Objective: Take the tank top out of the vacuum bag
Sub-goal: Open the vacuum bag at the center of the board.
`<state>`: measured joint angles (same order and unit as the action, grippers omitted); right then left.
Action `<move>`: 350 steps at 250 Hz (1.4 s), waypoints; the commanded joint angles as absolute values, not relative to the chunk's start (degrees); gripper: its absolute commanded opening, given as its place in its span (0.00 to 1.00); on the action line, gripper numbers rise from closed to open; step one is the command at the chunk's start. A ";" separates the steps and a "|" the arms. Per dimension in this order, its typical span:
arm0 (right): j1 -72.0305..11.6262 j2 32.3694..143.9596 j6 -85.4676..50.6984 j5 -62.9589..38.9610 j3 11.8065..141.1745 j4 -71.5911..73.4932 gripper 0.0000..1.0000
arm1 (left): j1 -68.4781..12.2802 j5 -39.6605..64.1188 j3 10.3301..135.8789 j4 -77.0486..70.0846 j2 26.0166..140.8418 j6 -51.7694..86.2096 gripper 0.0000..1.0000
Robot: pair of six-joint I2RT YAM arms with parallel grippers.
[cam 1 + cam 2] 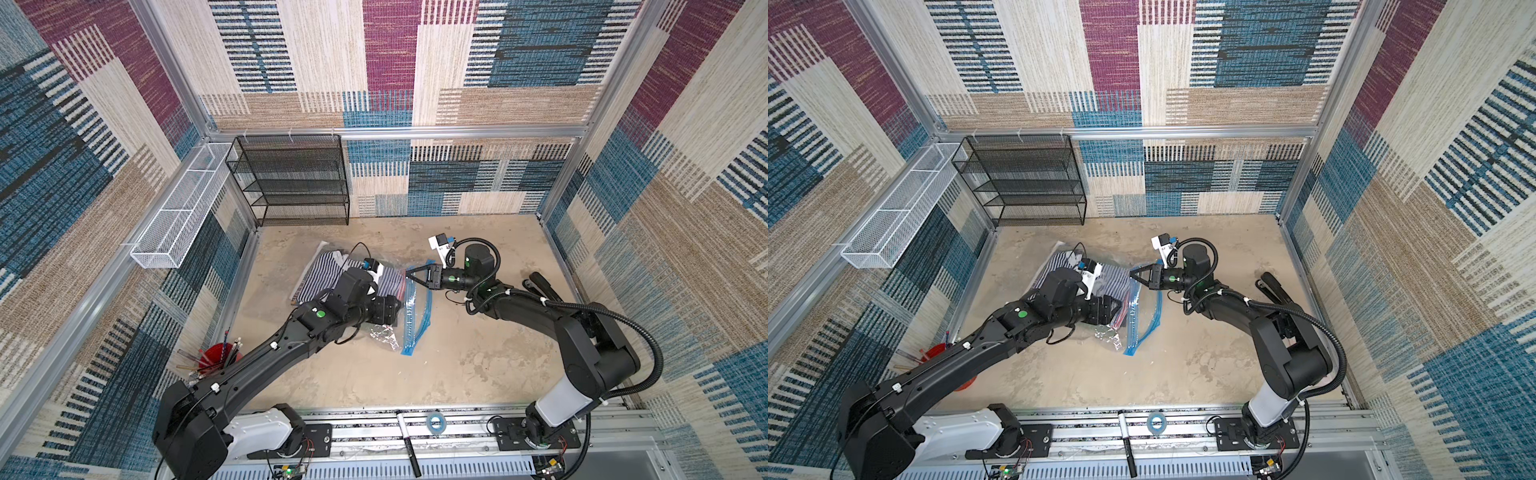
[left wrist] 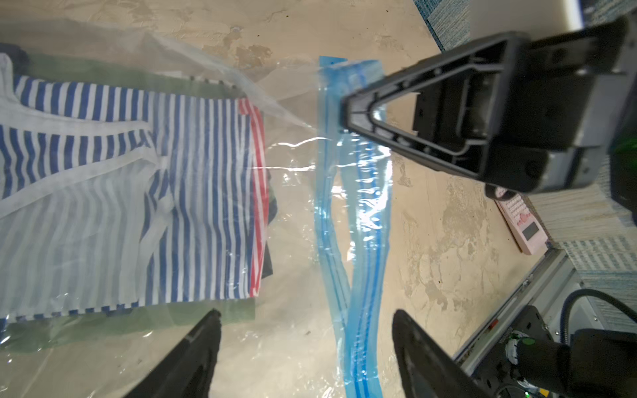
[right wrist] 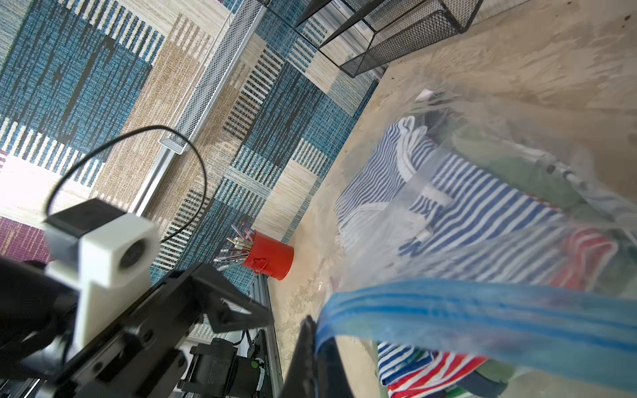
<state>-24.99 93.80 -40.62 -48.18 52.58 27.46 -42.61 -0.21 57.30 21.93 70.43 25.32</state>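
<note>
Left hand (image 2: pixel 306 313) found released: its two fingers (image 2: pixel 203 348) stand wide apart over the clear film of the vacuum bag (image 2: pixel 296 213), with nothing gripped between them; whether the tips touch the film cannot be told. At the far left of the bench (image 1: pixel 478 353), a red cup (image 1: pixel 214 357) of pens stands against the side wall, well apart from the bag. Next to the right, the bag lies on the bench left of centre, and the wrist of the left arm hangs over its middle in both top views. The tank top (image 2: pixel 193 193), blue and white striped with a red-striped hem, lies flat inside the bag under the film, resting on a green garment (image 2: pixel 103 330). Its hem faces the bag's mouth and stops short of it. Further right, the blue zip strip (image 2: pixel 365 206) runs along the bag's right-hand edge; its two halves are parted over part of their length, so the mouth stands partly open. The right hand (image 2: pixel 344 113) is clenched on the upper half of this strip near its far end, and the film is drawn in a taut fold up to the pinch. The left hand sits just beside the strip's near portion, on the garment side. To the right of the right hand, a pink calculator (image 2: pixel 520 220) lies on the bench near the side wall, apart from the bag.
</note>
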 commanded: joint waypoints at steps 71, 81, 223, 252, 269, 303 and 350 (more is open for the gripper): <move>-25.44 94.30 -37.85 -45.18 55.13 22.73 0.00 | -54.89 -22.81 68.47 29.26 83.20 20.31 0.77; -25.56 94.33 -37.75 -44.88 55.39 22.16 0.00 | -55.43 -24.54 69.60 30.07 84.41 20.77 0.77; -25.54 94.56 -38.27 -42.21 56.69 19.97 0.00 | -56.74 -38.99 78.65 35.86 97.36 20.92 0.47; -25.55 94.48 -37.90 -41.57 56.68 19.40 0.00 | -56.73 -40.31 78.31 36.00 96.77 20.15 0.16; -25.51 94.30 -37.73 -41.37 56.58 19.18 0.07 | -56.78 -40.48 78.05 35.94 96.38 19.63 0.03; -25.50 92.22 -37.56 -39.44 55.01 19.12 0.58 | -56.64 -39.15 77.82 34.91 96.08 18.01 0.00; -25.37 83.35 -35.09 -28.34 50.04 13.20 0.98 | -55.32 -33.66 77.42 32.39 94.54 16.62 0.00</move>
<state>-25.28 87.96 -37.12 -35.46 52.38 16.60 -56.51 -37.43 77.67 34.74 95.83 19.18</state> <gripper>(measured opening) 0.961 0.054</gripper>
